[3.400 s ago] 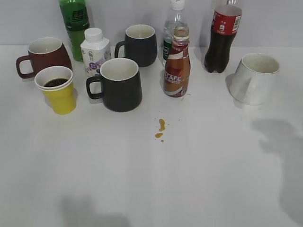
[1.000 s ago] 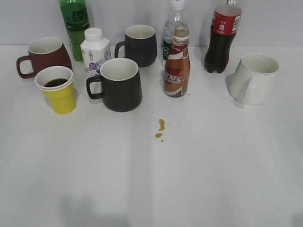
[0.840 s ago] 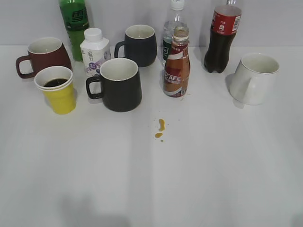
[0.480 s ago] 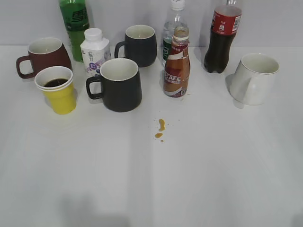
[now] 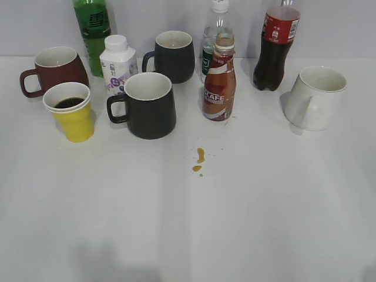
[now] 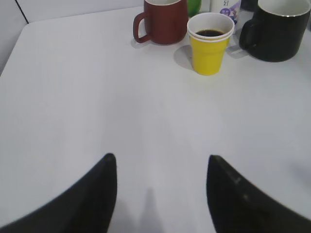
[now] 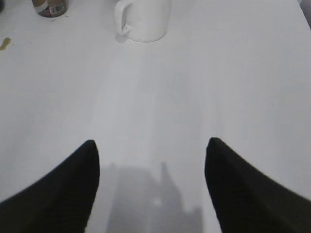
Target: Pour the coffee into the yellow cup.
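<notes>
A shadow at right has gone since earlier. The yellow cup (image 5: 70,110), far left, holds dark liquid; the coffee (image 5: 220,79) stands upright mid-far. Left gripper (image 6: 160,167) and right gripper (image 7: 151,150) are spread, empty; best left withdrawn.

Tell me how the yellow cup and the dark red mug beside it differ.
The yellow cup has no handle; the dark red mug has a handle on its left. The cup is narrower and tapers toward its base, while the mug is wider and rounded. Dark liquid shows inside the cup; the mug's visible inside is white, and its bottom is out of sight. The cup stands nearer the camera, the mug behind it. Both are upright, with white interiors.
</notes>
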You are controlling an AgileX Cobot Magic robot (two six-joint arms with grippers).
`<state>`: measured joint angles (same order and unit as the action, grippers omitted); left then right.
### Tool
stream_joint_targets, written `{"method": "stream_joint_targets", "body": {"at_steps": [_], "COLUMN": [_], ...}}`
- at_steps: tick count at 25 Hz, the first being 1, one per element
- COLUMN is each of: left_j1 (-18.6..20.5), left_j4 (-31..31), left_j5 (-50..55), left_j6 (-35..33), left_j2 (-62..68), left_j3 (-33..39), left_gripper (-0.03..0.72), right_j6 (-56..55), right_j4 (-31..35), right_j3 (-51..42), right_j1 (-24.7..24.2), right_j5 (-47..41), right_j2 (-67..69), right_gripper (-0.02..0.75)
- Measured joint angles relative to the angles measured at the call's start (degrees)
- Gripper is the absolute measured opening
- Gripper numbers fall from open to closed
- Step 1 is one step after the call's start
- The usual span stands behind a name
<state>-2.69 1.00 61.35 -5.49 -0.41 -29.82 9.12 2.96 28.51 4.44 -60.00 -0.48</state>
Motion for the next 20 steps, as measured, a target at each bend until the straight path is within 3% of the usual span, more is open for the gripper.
{"method": "stream_joint_targets", "body": {"at_steps": [20], "left_j1": [0.0], "left_j4": [0.0], "left_j5": [0.0], "left_j6": [0.0], "left_j2": [0.0], "left_j3": [0.0], "left_gripper": [0.398], "right_j6": [0.1], "right_j4": [0.0], "right_j3": [0.0], "right_j1": [0.0], "right_j5": [0.0], "right_j2": [0.0], "right_gripper": [0.511]}}
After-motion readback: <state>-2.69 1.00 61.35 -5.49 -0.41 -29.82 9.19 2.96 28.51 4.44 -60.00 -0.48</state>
